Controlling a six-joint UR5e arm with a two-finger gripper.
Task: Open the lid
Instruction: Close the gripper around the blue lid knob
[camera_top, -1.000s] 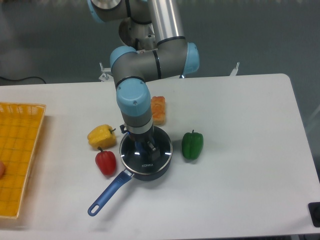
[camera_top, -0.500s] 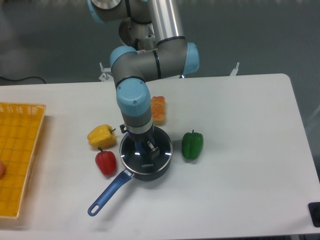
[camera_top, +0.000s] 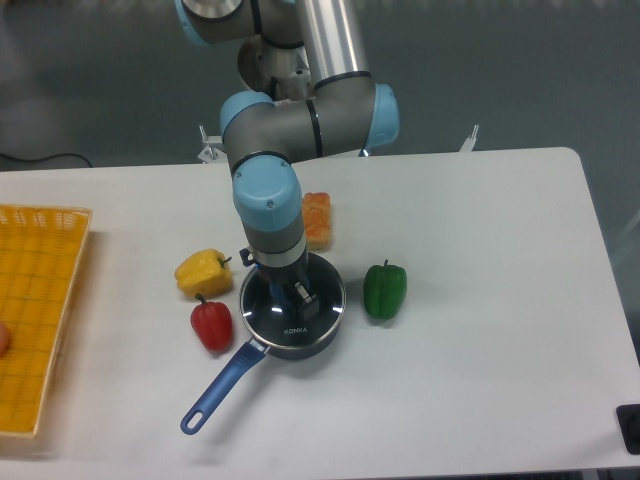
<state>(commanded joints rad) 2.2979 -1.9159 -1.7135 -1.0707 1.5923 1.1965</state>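
Note:
The lid (camera_top: 293, 320) is a clear glass disc with a metal rim and white KONKA lettering, lying on a dark saucepan (camera_top: 300, 350) whose blue handle (camera_top: 222, 385) points to the front left. My gripper (camera_top: 297, 294) comes straight down onto the lid's centre. Its dark fingers are still partly open there around the blue knob. The lid still looks seated on the pan's rim.
A yellow pepper (camera_top: 203, 272) and a red pepper (camera_top: 211, 325) lie just left of the pan. On its right sits a green pepper (camera_top: 385, 290), and behind it an orange block (camera_top: 317, 218). A yellow basket (camera_top: 35, 320) stands at the table's left edge.
The fingers have closed a little around the blue knob, which still shows between them. The pan has turned slightly, its handle tip shifting a little to the right.

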